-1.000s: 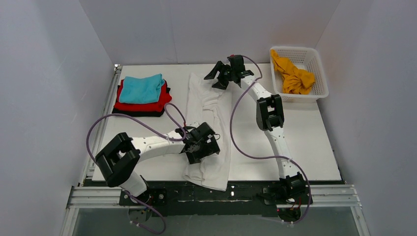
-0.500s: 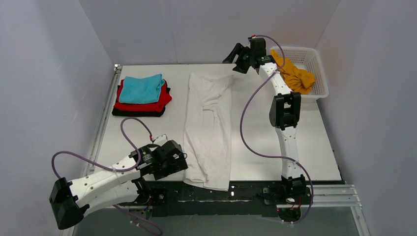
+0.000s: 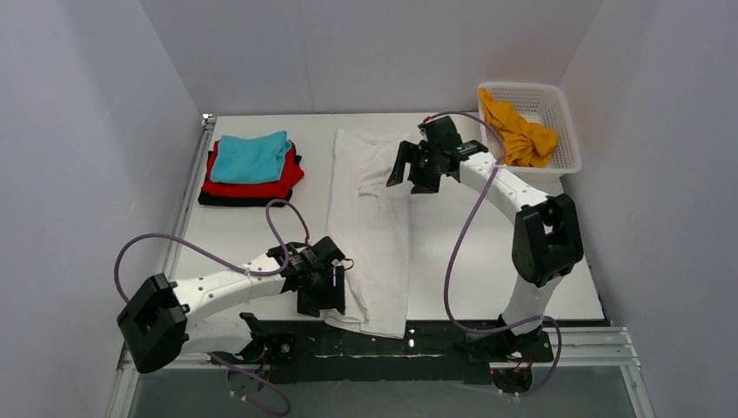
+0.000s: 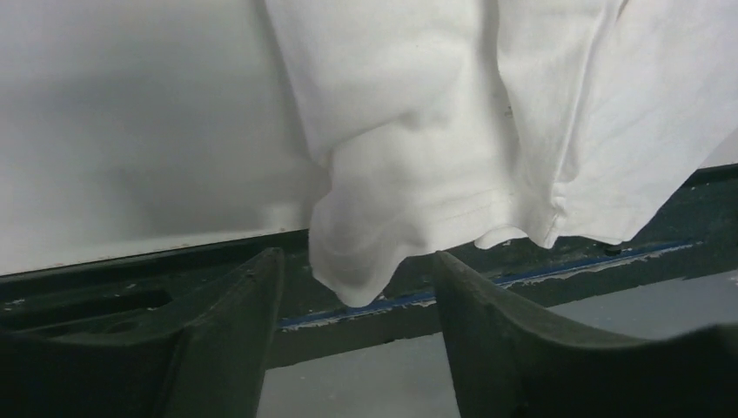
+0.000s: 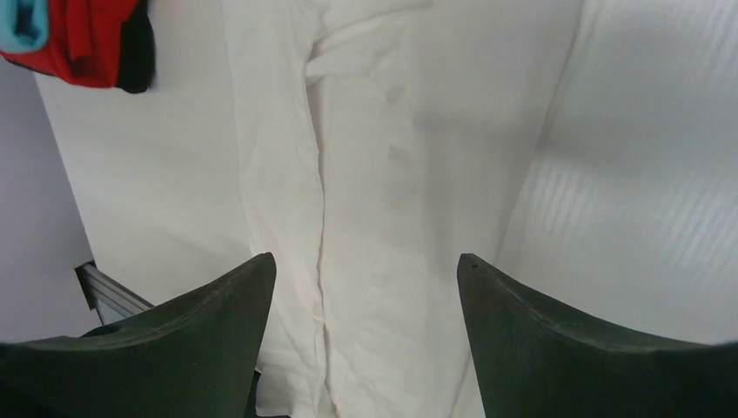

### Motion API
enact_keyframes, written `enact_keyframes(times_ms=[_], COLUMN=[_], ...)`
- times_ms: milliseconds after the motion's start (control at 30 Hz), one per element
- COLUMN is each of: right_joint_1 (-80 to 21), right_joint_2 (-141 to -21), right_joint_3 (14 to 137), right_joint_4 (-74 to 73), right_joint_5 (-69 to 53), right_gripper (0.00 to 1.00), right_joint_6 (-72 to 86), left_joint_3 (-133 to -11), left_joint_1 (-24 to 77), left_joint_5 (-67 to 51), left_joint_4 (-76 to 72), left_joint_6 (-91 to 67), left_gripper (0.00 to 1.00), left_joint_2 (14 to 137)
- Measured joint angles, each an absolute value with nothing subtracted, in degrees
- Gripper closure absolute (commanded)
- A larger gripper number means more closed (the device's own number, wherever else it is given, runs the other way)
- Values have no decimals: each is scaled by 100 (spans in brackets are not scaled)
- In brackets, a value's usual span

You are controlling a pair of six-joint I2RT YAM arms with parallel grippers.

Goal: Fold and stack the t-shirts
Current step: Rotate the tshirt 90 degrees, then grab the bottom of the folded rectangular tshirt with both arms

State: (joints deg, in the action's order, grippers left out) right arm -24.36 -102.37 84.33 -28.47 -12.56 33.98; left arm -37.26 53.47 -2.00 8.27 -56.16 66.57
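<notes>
The white t-shirt (image 3: pixel 370 226) lies folded into a long strip down the middle of the table, its near end hanging over the front edge. My left gripper (image 3: pixel 324 292) is open and empty at the shirt's near left corner; in the left wrist view the hem (image 4: pixel 409 218) hangs between its open fingers. My right gripper (image 3: pixel 407 167) is open and empty above the shirt's far right part; the strip (image 5: pixel 365 200) shows between its fingers. A teal tee (image 3: pixel 251 157) lies folded on a red one (image 3: pixel 261 183) and a black one at the far left.
A white lattice basket (image 3: pixel 561 131) stands at the far right corner with an orange-yellow tee (image 3: pixel 520 135) crumpled in it. The black frame rail (image 3: pixel 418 344) runs along the table's front edge, under the shirt's hem. White walls enclose the table.
My left arm swung away to the near left and has come back to the shirt's near left corner. My right gripper rose toward the basket and has come back over the shirt's far end.
</notes>
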Motion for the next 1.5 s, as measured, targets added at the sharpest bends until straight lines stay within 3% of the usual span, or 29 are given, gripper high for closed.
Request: enact_keyframes(times_ms=[133,267,400,600,1000,1233,1367,1500], right_joint_1=[-2858,-3015,-3035,-2980,-2805,-2838,-3052,-3529], right_joint_2=[-10420,-10886,-11507,-11878,-11950,-11898,-11275,-9931], right_joint_3=[8252,8324,8460,8552,8569,8573,8329,7891], right_joint_4=[-2753,-2488,-2351,-2331,-2314,-2349,-2394,-2364], right_joint_5=[-1299,-1404,-1474,-1498,-1719,-1870,-1538,-1393], right_gripper=[16,17,18,18,19,19,19,18], right_joint_6=[3441,3538,3640,3741,3992,3479,2585,1339], left_joint_3=[-3750,-3638,-3332,-2842,-2735,-2615,-2622,-2630], left_joint_1=[5269,5151,4886,4296,4187,4174,4174,4174], left_joint_5=[-701,-886,-998,-1496,-1260,-1267,-1264,-1243], left_joint_4=[790,893,917,602,1594,1481,1402,1332], left_joint_6=[-5454,-5408,-5465,-5551,-5430,-5474,-5509,-5623], left_gripper=[72,80,100,100,100,100,100,100], left_joint_2=[6928,6674,6285,6412,5319,5430,5459,5384])
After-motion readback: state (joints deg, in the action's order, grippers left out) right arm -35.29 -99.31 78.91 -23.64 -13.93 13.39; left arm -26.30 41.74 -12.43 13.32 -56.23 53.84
